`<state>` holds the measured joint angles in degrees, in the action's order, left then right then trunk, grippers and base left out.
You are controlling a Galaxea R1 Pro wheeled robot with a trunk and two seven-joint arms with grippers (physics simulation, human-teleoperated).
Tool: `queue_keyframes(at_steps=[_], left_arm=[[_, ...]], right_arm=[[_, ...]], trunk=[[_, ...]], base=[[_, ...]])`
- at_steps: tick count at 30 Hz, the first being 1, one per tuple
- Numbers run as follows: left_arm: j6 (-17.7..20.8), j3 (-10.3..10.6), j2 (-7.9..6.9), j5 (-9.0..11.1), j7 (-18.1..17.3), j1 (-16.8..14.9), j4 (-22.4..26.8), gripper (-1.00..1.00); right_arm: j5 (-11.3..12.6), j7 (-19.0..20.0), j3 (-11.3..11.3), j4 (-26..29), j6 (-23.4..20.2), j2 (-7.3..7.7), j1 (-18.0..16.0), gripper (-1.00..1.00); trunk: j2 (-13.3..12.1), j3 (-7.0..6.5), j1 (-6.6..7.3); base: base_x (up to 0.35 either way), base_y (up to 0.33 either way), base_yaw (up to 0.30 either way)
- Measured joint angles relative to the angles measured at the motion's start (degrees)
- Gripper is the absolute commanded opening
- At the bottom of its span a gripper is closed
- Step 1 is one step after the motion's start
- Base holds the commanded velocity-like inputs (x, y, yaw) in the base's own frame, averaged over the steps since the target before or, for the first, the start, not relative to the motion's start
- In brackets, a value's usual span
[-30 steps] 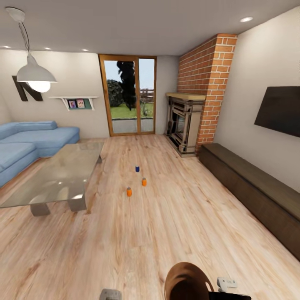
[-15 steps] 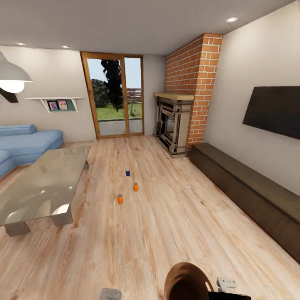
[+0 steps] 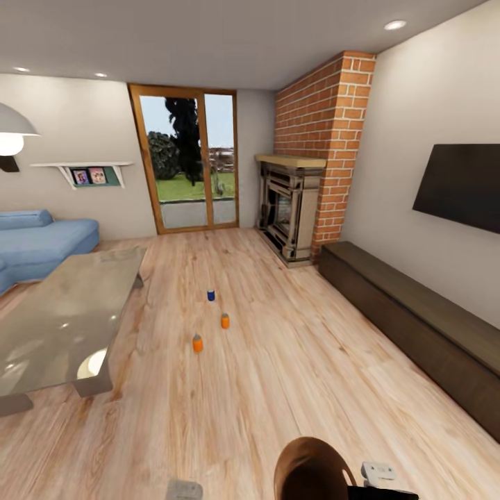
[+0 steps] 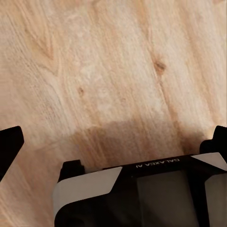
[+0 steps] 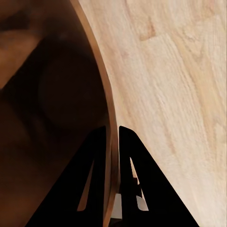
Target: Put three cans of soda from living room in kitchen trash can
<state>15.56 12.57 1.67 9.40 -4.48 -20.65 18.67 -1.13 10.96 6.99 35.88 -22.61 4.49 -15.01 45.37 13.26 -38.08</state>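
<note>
Cans stand out on the open wood floor (image 3: 278, 389) of the living room: the blue can (image 3: 210, 295) farthest off, an orange can (image 3: 225, 321) nearer, and a second orange can (image 3: 198, 343) nearest, all upright and apart from one another. A glass table (image 3: 62, 319) sits just off to their left, its near end cut off by the frame edge, with a blue sofa (image 3: 42, 239) behind it. Off to the right runs a long dark bench (image 3: 417, 326) under a wall TV (image 3: 462, 184), and a brick fireplace (image 3: 298, 208) stands beside glass doors (image 3: 189, 167) at the far wall. Nothing lies between the robot and the cans.

Down at the bottom edge, the bin (image 3: 309, 472) shows only its brown inside and rim. The right gripper (image 5: 113, 142) is pinching that rim, one finger inside, one outside. The left gripper (image 4: 113, 137) hangs over bare floor, fingers spread wide with nothing between them.
</note>
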Motion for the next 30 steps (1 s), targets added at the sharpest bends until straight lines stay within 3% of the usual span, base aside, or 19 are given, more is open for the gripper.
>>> queue_keyframes(at_steps=[30], left_arm=[[0.0, 0.0, 0.0, 0.0, 0.0, 0.0, 0.11, 1.0]], right_arm=[[-0.06, -0.08, 0.0, -0.06, 0.0, 0.01, 0.0, -1.0]], trunk=[[0.0, 0.0, 0.0]], base=[[0.342, 0.116, 0.0]])
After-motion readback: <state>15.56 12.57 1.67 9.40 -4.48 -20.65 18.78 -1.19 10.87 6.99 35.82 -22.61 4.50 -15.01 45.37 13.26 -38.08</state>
